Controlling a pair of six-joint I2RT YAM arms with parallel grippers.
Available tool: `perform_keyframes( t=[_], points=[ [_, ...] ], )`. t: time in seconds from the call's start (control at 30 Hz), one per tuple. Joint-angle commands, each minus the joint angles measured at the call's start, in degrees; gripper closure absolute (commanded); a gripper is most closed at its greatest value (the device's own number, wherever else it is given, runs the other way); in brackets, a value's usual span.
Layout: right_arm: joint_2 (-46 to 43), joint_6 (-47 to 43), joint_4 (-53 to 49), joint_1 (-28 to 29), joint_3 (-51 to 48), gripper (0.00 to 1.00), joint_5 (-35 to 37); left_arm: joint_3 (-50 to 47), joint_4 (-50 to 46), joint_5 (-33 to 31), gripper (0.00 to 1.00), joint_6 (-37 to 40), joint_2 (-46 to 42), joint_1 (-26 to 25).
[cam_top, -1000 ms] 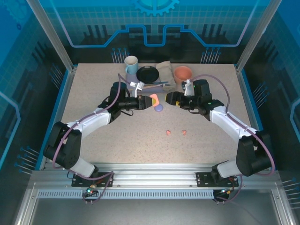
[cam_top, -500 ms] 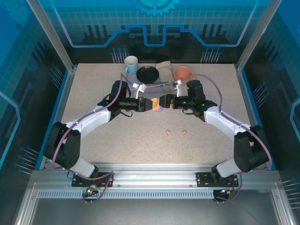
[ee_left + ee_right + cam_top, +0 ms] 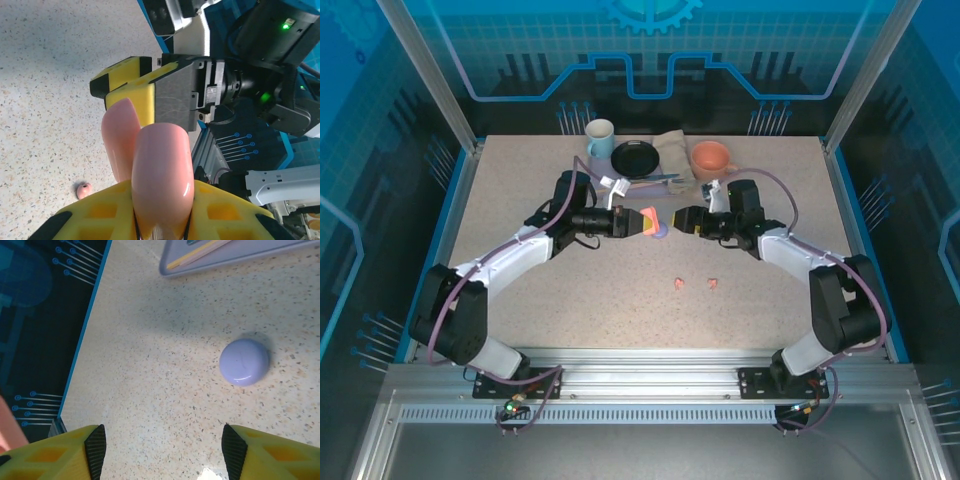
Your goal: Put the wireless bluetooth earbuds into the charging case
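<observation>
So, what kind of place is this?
Probably a robot lab test cell: a speckled table inside an aluminium frame, blue printed wall panels, and a left arm and right arm bolted at its edge.

The salmon-pink charging case (image 3: 162,175) sat pinched in the left hand (image 3: 640,219), its two glossy rounded halves parted in a narrow V. The lilac case (image 3: 244,361) lay shut on the bench (image 3: 520,200) just beside it. Nearer the arm bases rested one salmon-pink earbud (image 3: 677,283) and a second earbud (image 3: 712,283) — close together, not touching.
</observation>
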Motion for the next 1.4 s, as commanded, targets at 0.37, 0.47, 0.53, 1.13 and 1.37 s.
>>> perform_keyframes(
  t=[0.37,0.47,0.53,1.13,1.37],
  points=[
    [-7.39,4.04,6.27,0.55,-3.29,0.46,-10.13,1.85,1.95,2.69,1.00,1.17,-0.71,0.09],
    [-6.27,3.93,6.33,2.10,-1.76,0.49,-10.58,2.07,2.60,2.58,1.00,0.64,-0.45,0.13],
    [-5.57,3.75,6.18,3.06,-0.87,0.51,-10.50,2.15,3.39,2.65,1.00,0.17,-0.23,0.05],
    [-0.43,5.91,9.12,6.21,3.46,0.58,-9.56,1.76,4.77,3.15,1.00,-0.74,0.40,-0.08],
    [0.73,5.52,9.06,6.82,4.44,0.69,-10.42,2.07,5.22,3.60,1.00,-0.93,0.68,-0.12]
  ],
)
